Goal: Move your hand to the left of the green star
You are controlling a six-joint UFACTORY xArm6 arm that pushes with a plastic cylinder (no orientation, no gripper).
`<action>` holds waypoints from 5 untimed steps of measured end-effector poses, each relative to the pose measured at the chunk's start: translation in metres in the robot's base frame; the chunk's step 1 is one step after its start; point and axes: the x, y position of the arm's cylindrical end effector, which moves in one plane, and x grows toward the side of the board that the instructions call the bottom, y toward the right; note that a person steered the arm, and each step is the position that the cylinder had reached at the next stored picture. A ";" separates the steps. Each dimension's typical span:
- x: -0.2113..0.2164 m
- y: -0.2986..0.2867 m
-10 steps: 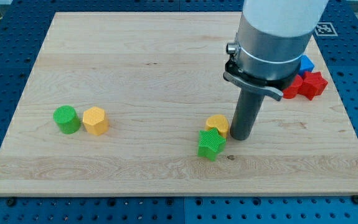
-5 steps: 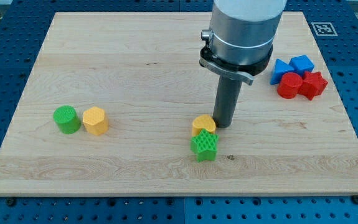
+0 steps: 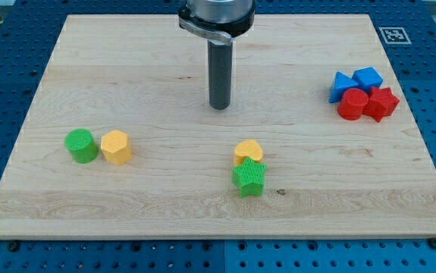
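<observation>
The green star [image 3: 249,178] lies on the wooden board [image 3: 164,61], low and a little right of the middle. A yellow heart [image 3: 248,151] touches its upper edge. My tip [image 3: 218,106] is on the board above the star and slightly to its left, well apart from both blocks.
A green cylinder [image 3: 81,145] and a yellow hexagon [image 3: 116,146] sit side by side at the view's left. At the right edge are two blue blocks [image 3: 356,80], a red cylinder [image 3: 351,104] and a red star [image 3: 381,103], clustered together.
My tip has moved up and to the left, away from the yellow heart and green star. The heart and star shifted slightly left early on, then stayed put.
</observation>
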 end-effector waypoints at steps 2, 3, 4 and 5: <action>0.003 -0.040; 0.054 -0.043; 0.061 -0.043; 0.098 -0.043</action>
